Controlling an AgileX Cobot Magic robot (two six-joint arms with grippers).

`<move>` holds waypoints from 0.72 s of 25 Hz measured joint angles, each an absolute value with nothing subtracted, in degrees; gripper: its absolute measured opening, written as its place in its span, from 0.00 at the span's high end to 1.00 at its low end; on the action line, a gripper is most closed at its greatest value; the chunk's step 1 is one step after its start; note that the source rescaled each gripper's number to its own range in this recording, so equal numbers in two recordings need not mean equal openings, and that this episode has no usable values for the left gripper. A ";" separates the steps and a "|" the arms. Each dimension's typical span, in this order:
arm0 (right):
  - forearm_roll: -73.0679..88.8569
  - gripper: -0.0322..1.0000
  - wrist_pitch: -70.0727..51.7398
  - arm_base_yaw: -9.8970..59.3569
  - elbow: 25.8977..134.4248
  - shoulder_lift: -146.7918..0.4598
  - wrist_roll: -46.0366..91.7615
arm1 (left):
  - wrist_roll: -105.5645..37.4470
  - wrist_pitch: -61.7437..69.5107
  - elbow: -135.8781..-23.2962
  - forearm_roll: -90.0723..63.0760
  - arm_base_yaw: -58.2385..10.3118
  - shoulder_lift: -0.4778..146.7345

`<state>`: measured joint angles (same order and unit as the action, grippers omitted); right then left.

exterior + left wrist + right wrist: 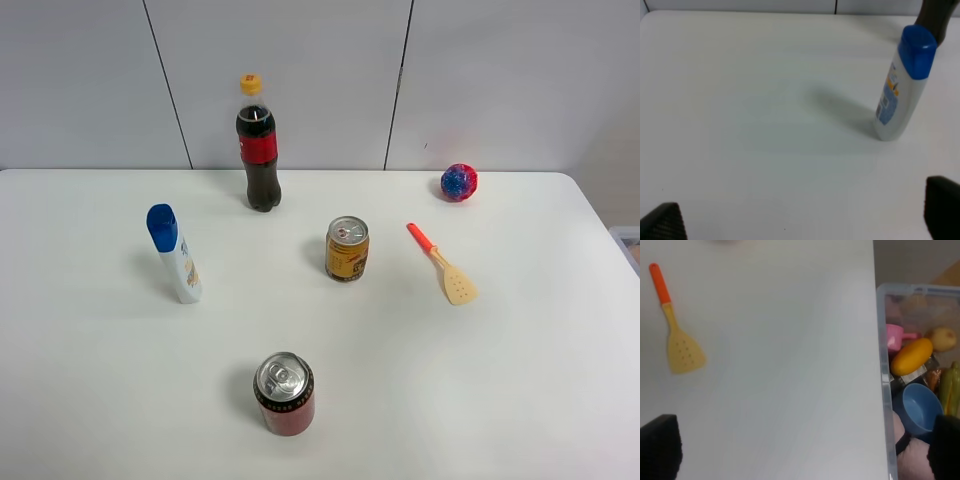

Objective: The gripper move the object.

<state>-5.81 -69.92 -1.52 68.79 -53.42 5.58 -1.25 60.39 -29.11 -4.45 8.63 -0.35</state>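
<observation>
exterior high: one spatula (443,264), two cans (347,249), two bottles (258,144); fingers (660,449) released.

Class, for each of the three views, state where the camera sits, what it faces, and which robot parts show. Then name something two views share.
Exterior high: mounted above, looking down on the white table; no robot parts visible.
Left wrist: low over the table, facing the blue-capped bottle; left hand fingertips at the corners.
Right wrist: looks down on the spatula and bin; right hand fingertips show.
Shared: the spatula, in exterior and right wrist.
</observation>
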 joint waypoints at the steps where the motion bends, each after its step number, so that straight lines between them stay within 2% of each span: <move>1: -5.81 0.00 -69.92 -1.52 66.77 -50.80 5.26 | -1.25 60.39 -29.11 -4.45 8.63 -0.35; 10: -4.66 0.00 -59.87 -1.63 44.32 -24.16 1.31 | -1.25 60.39 -29.11 -4.45 8.63 -0.35; 18: -2.63 0.00 -59.54 -1.63 33.68 -5.73 0.00 | -1.25 60.39 -29.11 -4.45 8.63 -0.35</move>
<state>-2.63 -59.54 -1.63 33.68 -5.73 0.00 -1.25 60.39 -29.11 -4.45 8.63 -0.35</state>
